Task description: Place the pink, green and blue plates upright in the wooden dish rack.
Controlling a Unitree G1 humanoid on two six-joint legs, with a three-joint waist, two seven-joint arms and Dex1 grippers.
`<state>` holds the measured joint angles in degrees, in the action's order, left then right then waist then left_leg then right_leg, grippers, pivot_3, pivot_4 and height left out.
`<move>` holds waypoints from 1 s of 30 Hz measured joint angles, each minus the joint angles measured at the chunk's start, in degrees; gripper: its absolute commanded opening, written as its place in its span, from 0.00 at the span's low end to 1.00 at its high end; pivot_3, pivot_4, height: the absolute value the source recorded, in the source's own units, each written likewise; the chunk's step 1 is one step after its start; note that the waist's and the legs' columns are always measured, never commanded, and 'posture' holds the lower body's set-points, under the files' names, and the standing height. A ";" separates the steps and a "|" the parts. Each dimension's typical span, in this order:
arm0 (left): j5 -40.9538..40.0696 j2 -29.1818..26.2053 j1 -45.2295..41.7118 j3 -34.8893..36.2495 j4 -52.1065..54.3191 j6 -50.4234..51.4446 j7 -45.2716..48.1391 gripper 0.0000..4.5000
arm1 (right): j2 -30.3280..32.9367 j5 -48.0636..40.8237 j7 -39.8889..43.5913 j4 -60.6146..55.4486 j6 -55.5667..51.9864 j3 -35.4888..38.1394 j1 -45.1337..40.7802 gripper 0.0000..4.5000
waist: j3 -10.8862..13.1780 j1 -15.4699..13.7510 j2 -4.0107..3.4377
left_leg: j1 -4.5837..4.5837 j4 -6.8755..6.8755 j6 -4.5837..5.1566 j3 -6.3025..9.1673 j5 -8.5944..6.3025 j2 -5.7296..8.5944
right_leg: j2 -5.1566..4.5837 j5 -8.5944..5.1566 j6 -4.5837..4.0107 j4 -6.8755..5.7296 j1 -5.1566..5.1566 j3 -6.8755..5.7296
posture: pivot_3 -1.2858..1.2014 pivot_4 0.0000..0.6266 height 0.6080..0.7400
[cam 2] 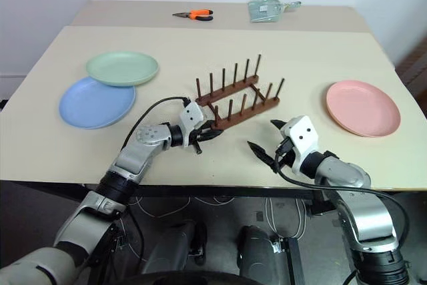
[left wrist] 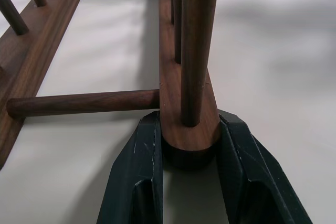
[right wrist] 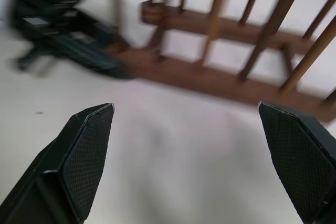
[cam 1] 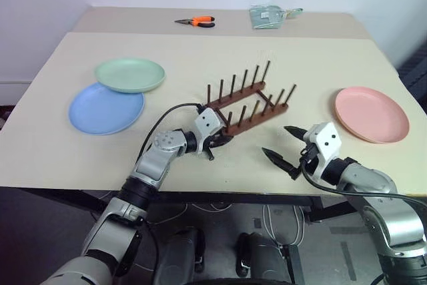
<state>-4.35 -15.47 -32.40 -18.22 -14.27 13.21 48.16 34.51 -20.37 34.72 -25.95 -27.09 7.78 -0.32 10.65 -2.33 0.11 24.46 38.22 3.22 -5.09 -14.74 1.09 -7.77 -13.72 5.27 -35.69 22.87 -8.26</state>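
While the wooden dish rack stands empty near the middle of the cream tabletop, the left gripper clamps the near end of one of its base rails. In the left wrist view the two black fingers press on either side of the rounded rail end, just below the first upright peg.

To the right of the rack, the right gripper hovers low over the tabletop near the front edge, its jaws spread wide and holding nothing; it points toward the rack's near side.

All three plates lie flat on the tabletop. The pink plate sits well to the right of the rack, beyond the right gripper. The green plate and the blue plate sit to the rack's left, the green one overlapping the far edge of the blue one.

At the far side of the tabletop lie orange-handled pliers and a small clear bag.
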 measured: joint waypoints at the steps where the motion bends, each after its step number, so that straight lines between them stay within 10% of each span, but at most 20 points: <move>1: 0.14 -0.36 0.13 -0.79 0.33 -0.44 1.12 0.17 | 0.50 0.17 0.03 0.67 0.24 0.65 -0.01 1.00 | 0.00 0.00 0.00 | 0.00 0.00 0.01 0.00 0.00 0.00 | 0.00 0.00 0.00 0.00 0.00 0.00 | 0.52 0.24 1.00; 9: 2.26 -0.62 -2.26 1.20 -4.26 -2.52 -3.52 0.92 | 2.12 1.64 0.50 2.82 2.59 3.23 0.94 1.00 | 0.00 0.37 0.00 | -0.03 0.00 0.03 0.00 -0.01 -0.02 | 0.02 0.00 0.00 -0.04 0.00 0.01 | 0.52 0.24 1.00; 12: 1.55 -3.46 0.04 4.41 -0.32 1.37 -5.25 0.92 | 2.78 2.07 0.57 3.72 2.75 3.67 0.96 1.00 | 0.00 0.84 -0.01 | -0.04 0.00 0.02 -0.01 0.00 -0.04 | 0.03 0.00 0.00 -0.10 0.02 0.03 | 0.52 0.24 1.00; 15: -0.86 -7.72 7.15 7.79 9.41 6.30 -4.47 0.68 | 5.04 3.67 0.57 6.39 2.32 3.92 1.16 0.80 | -0.01 1.57 -0.02 | -0.04 0.00 0.02 0.00 0.00 -0.03 | -0.01 0.00 0.00 -0.09 0.00 0.04 | 0.52 0.24 1.00; 19: -2.46 -8.63 12.01 5.49 19.62 13.18 -2.76 0.25 | 5.56 4.87 0.65 9.91 1.30 2.28 -0.34 0.35 | 0.00 1.32 -0.04 | -0.05 0.03 0.00 0.03 0.00 -0.02 | -0.02 0.00 0.00 -0.10 -0.04 0.04 | 0.52 0.24 1.00; 22: -1.33 -4.37 10.05 1.75 20.87 18.03 -5.42 0.24 | 5.24 6.86 0.28 12.45 1.24 -0.89 -4.13 0.02 | 0.00 1.33 -0.03 | -0.04 0.06 0.04 0.03 -0.02 0.01 | -0.01 0.00 0.01 -0.08 -0.06 0.04 | 0.52 0.24 1.00; 30: 3.98 6.21 1.43 -1.20 10.89 21.51 -19.67 0.24 | -0.65 12.17 -4.70 26.53 -1.14 -7.03 -16.82 0.01 | -0.04 1.69 -0.03 | -0.13 0.07 0.00 -0.03 0.04 0.00 | 0.02 0.00 0.01 -0.25 -0.07 0.07 | 0.52 0.24 1.00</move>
<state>-0.37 -9.26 -30.98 -19.42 -3.39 34.72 28.49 33.86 -8.20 30.03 0.58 -28.23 0.75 -17.13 10.61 -0.64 0.08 24.33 38.29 3.22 -5.11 -14.70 1.09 -7.74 -13.72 5.28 -35.94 22.80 -8.19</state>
